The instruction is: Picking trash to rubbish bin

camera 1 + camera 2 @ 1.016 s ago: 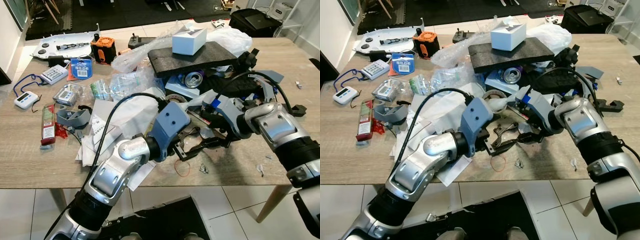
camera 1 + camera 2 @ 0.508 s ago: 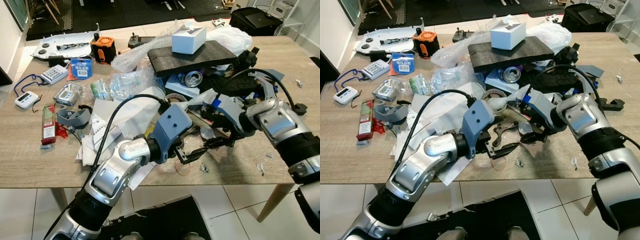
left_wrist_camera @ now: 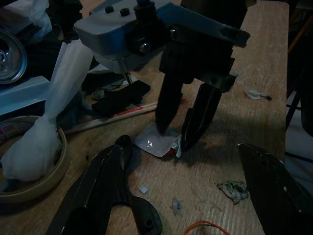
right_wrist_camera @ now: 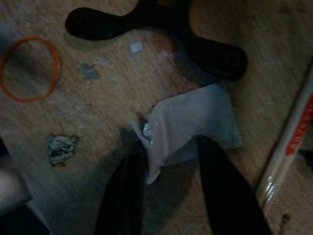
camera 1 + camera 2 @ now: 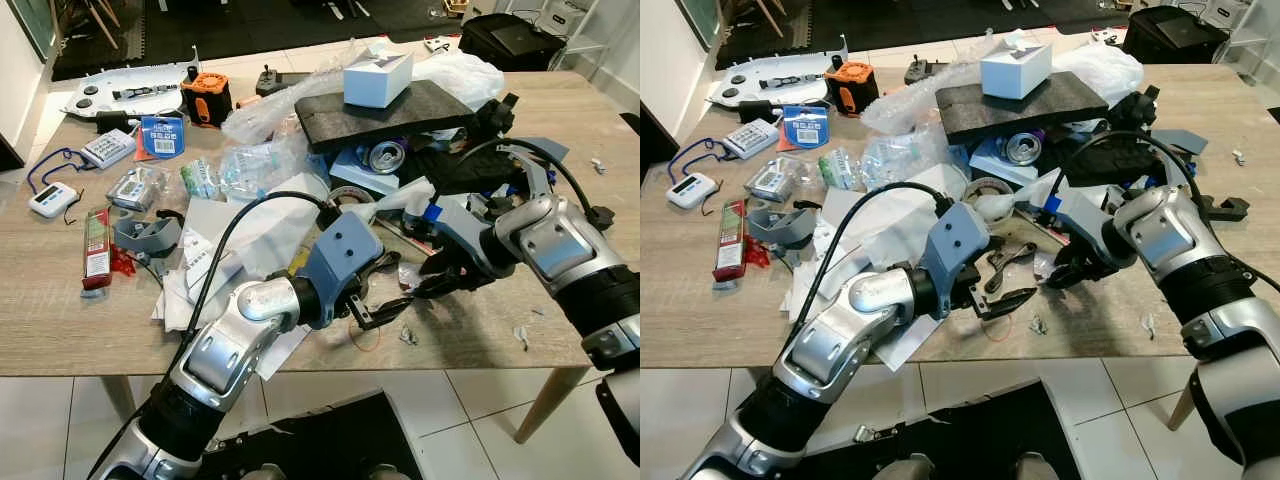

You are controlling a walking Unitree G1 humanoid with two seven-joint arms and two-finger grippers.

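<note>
1. Nearest me, my left gripper (image 5: pixel 385 300) hovers some way above the tabletop, fingers spread wide with nothing between them. One orange rubber band (image 4: pixel 29 68) and one crumpled scrap (image 4: pixel 61 147) lie on the wood beside it.
2. Just beyond, my right gripper (image 3: pixel 183 129) is down on one silvery wrapper (image 4: pixel 193 122). Its two fingers are parted, tips touching the wrapper's edge, one at each side; I judge it not yet pinched or lifted.
3. Next to the wrapper lie one black curved plastic piece (image 4: pixel 161 36) and one chopstick sleeve (image 4: pixel 288 142).
4. Farther back sits the main heap: one tape roll (image 3: pixel 46 166) with a knotted white bag resting in it, one can (image 5: pixel 384 157), one dark foam slab (image 5: pixel 385 110) carrying one white box (image 5: pixel 377 78).
5. Progress, as I read it: barely begun. The wrapper needs gripping and carrying to a bin, and the pile is untouched.
</note>
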